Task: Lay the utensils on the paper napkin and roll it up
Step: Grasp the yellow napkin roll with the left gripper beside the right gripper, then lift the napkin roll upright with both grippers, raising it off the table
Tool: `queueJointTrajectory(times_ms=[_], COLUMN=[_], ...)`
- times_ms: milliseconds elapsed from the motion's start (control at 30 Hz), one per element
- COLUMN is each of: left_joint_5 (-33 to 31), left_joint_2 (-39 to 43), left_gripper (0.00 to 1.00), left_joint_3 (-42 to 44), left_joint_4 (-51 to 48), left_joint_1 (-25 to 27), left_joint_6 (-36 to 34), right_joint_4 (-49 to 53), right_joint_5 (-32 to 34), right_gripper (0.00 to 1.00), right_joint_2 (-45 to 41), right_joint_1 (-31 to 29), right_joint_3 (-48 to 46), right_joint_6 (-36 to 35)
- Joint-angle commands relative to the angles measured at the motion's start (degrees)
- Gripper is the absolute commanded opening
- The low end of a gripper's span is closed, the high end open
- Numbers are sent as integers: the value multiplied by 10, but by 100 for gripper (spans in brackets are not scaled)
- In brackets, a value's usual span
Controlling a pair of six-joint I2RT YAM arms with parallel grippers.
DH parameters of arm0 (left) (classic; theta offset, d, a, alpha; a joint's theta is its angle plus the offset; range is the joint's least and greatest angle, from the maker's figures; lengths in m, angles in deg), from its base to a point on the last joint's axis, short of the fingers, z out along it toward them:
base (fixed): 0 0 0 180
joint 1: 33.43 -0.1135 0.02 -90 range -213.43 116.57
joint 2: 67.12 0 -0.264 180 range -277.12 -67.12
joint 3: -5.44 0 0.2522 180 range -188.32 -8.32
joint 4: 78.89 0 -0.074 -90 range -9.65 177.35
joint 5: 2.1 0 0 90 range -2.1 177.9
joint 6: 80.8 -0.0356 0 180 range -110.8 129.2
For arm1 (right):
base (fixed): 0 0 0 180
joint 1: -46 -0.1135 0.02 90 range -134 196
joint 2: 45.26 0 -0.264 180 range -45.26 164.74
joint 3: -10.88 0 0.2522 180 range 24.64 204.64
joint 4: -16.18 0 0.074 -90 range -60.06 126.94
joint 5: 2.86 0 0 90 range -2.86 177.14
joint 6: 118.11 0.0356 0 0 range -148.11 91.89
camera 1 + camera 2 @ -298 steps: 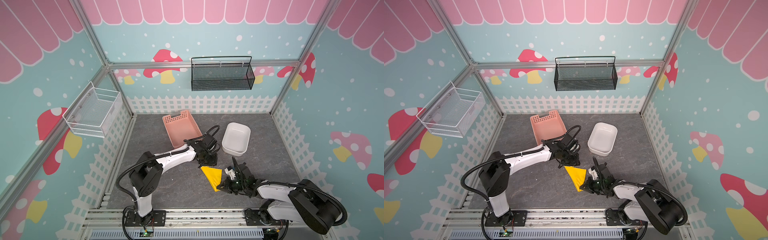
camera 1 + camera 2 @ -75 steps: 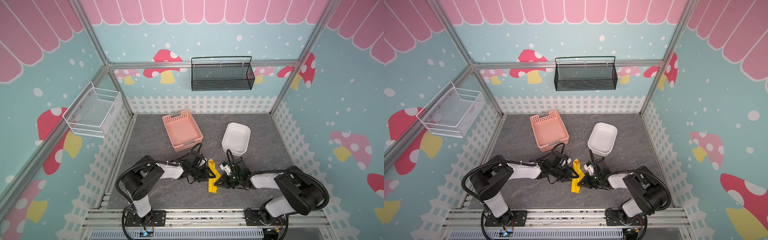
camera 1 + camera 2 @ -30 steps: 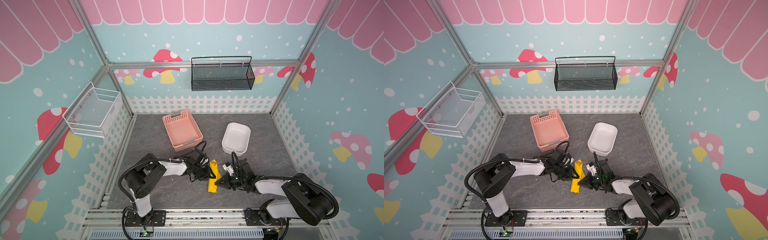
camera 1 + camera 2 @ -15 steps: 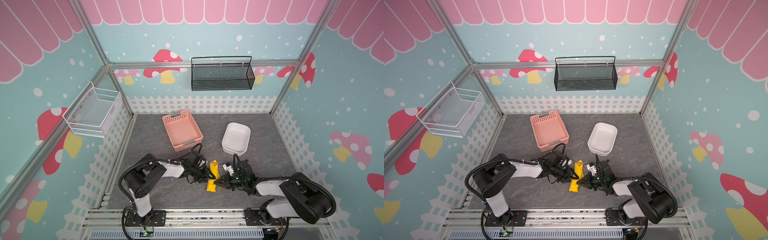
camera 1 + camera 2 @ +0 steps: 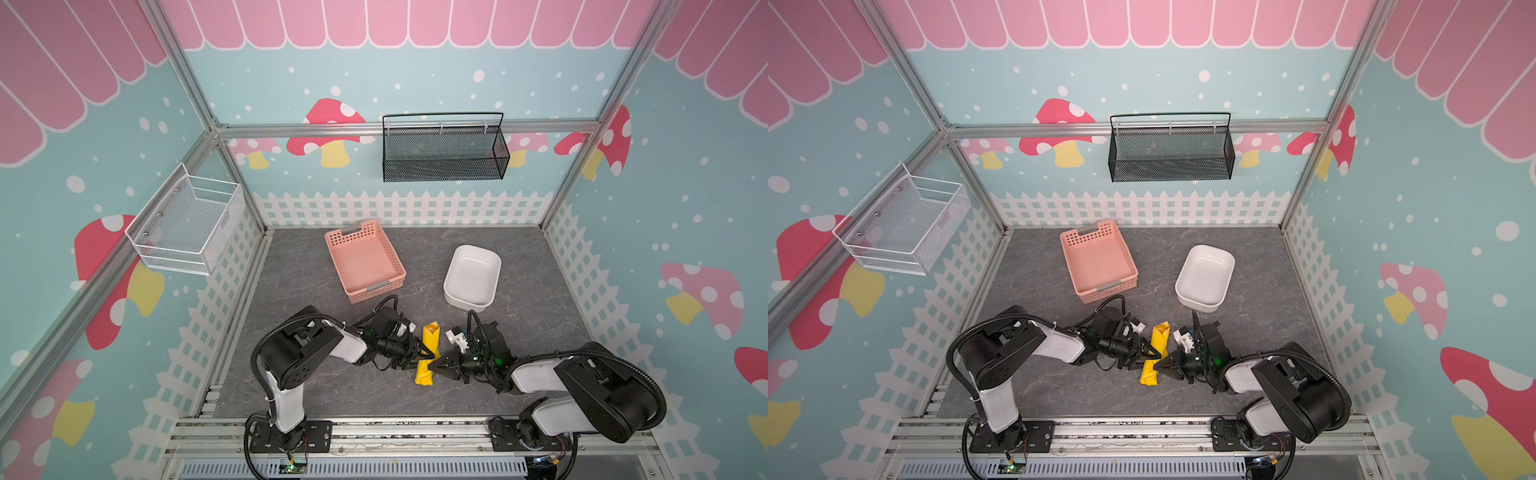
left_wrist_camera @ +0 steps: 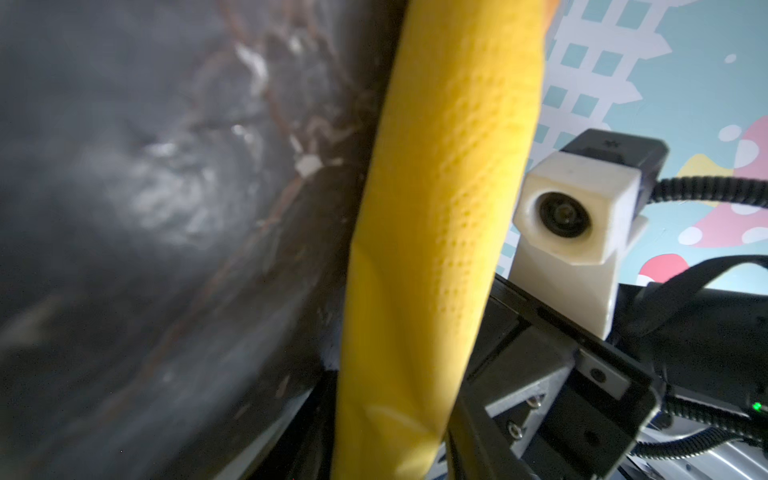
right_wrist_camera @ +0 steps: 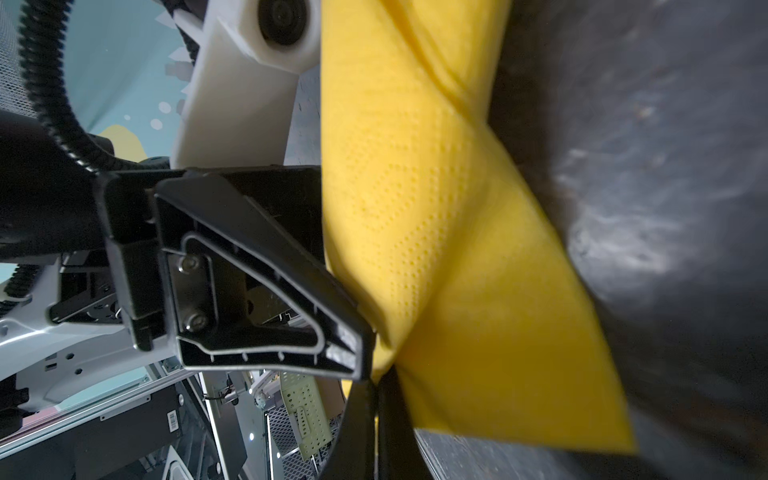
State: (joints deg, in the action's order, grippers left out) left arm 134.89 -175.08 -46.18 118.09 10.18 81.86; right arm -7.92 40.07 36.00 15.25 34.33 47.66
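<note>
- Grey stone-look tabletop (image 5: 307,386): the pink perforated basket (image 5: 362,262) and the white tub (image 5: 473,272) sit above centre, where they were some ten seconds ago.
- The paper napkin (image 5: 429,337) is what changed. Ten seconds back it was a broad yellow wedge. Now it is a narrow tube lying on the tabletop in the lower middle of both top views, between the two arms. It has hardly shifted in the last second.
- The left claw (image 5: 424,355) reaches in from the left. Its jaws are partway apart with the tube between them and appear clamped on it.
- The right claw (image 5: 435,365) is closed on a thin layer of the napkin, its tip against the tube's right flank.
- The utensils (image 5: 432,328) show only as an orange speck at the tube's upper open end; the rest is wrapped.
- The rolling looks nearly finished. What remains is probably releasing the tube without it springing open.
</note>
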Motion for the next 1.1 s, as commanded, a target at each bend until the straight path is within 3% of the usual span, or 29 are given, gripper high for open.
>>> queueJointTrajectory(times_ms=[0,433,767,1067], left_joint_5=[-18,-33,-91,-148], left_joint_2=[-17,-2,78,159], left_gripper=[40,23,19,18], left_joint_3=[14,3,-41,-103], left_joint_4=[37,-13,-207,-324], left_joint_1=[-3,-5,-16,-23], left_joint_6=[37,3,-117,-209], right_joint_4=[-3,46,158,242], right_joint_5=[-1,10,33,64], right_gripper=[0,1,19,32], right_joint_2=[-4,-29,-93,-183], right_joint_1=[1,1,12,33], right_joint_3=[-10,2,33,85], right_joint_6=[9,-10,-53,-107])
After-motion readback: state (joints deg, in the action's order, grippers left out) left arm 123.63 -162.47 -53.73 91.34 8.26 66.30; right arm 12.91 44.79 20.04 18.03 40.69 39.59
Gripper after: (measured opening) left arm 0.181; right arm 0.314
